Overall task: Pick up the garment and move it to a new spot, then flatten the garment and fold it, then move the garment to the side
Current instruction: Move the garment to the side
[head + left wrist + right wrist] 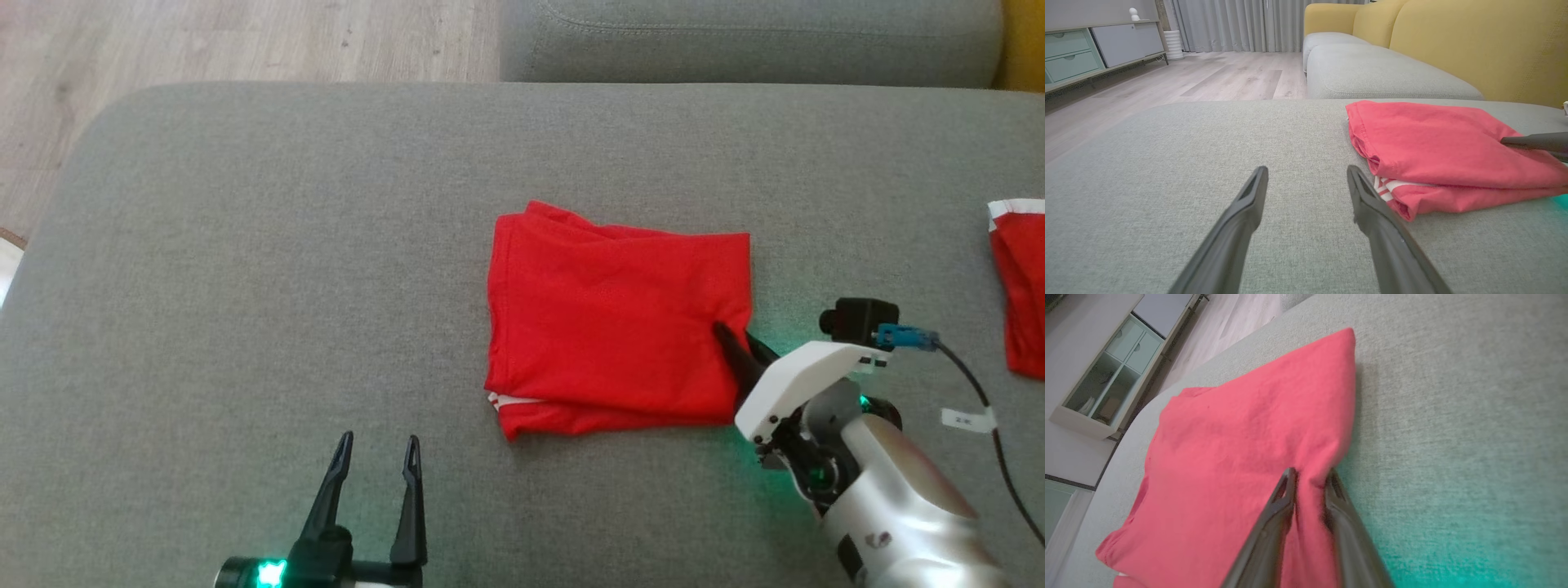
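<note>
Head view: folded red garment (612,327) sits mid-frame on the grey cushion (245,245), with the right gripper (735,336) pinching its right edge. Meanwhile the left gripper (377,461) hangs at lower left, jaws spread wide, gripping nothing.

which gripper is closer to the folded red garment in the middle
Right. The right gripper pinches the right edge of the garment, cloth between its fingers. The left gripper sits open off its near left corner, not touching.
</note>
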Robot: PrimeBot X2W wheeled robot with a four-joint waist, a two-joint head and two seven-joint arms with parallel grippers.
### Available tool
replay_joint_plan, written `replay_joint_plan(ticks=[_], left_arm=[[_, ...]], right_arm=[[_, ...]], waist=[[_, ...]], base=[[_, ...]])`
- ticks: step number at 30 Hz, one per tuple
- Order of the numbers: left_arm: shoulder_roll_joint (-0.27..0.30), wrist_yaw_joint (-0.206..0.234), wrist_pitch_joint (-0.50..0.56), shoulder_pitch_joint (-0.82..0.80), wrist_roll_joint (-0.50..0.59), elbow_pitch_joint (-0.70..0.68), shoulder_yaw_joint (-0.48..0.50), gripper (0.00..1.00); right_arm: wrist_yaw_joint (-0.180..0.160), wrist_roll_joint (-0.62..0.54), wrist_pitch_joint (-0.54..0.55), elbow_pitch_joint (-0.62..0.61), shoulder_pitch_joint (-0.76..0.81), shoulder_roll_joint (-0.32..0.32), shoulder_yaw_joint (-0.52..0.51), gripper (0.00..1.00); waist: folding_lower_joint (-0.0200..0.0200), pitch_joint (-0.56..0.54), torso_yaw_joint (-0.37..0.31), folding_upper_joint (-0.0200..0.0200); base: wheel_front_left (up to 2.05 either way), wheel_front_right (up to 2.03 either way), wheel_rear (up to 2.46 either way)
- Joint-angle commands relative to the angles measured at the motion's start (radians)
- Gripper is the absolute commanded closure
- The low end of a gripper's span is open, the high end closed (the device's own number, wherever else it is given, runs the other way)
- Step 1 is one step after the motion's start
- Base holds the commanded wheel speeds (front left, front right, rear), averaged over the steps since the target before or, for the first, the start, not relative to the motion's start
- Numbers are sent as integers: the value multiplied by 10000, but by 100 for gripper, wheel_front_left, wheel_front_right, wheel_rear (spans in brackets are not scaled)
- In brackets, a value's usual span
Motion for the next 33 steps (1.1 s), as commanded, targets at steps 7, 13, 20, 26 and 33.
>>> replay_joint_plan(ticks=[7, 13, 20, 26, 33], left_arm=[[-70, 145, -97, -314, -67, -306, 275, 0], [-70, 227, -97, -355, -117, -451, 300, 0], [-70, 266, -97, -567, -100, -500, 336, 0], [-70, 247, -97, -795, 56, -554, 451, 0], [-70, 213, -97, -1164, 317, -685, 525, 0]], right_arm=[[65, 755, -278, -650, -165, -645, 459, 100], [65, 1051, -219, -1214, -234, -1474, 907, 100], [65, 964, -158, -1822, -629, -2912, 1156, 100], [65, 615, 48, -2240, -1401, -4586, 925, 100], [65, 120, 428, -2471, -2250, -6190, 245, 100]], waist=[[0, -76, -46, 0], [0, 122, -425, 0], [0, 428, -1106, 0], [0, 828, -1741, 0], [0, 1397, -2253, 0]], base=[[0, 0, 0], [0, 0, 0], [0, 0, 0], [0, 0, 0], [0, 0, 0]])
